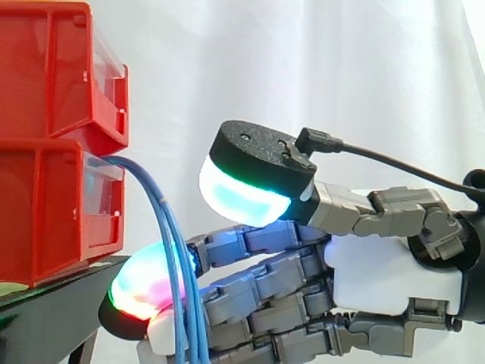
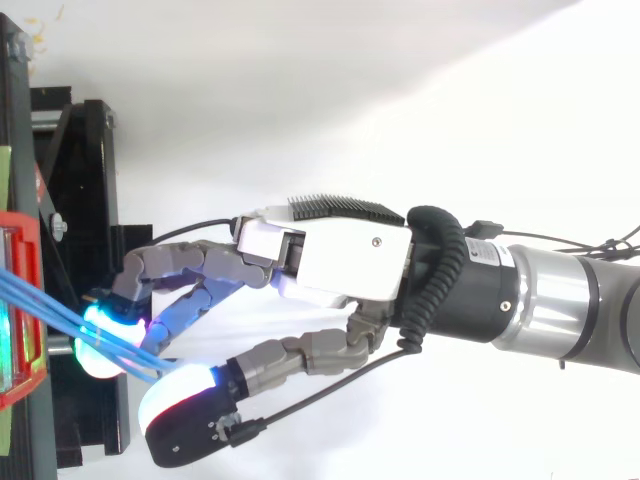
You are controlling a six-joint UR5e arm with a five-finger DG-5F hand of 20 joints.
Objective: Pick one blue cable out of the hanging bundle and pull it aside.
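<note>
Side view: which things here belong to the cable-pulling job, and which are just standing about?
Belongs to the job:
blue cables, hanging in a bundle
lower red bin, which they come out of
hand, at the bundle

Just standing about:
upper red bin
black stand
white curtain

Glossy red plastic bins (image 1: 53,76); smooth, shiny blue cables (image 1: 179,250); hand (image 2: 350,250) of matt grey plastic with a smooth white shell; white cloth curtain (image 1: 341,68).
</note>
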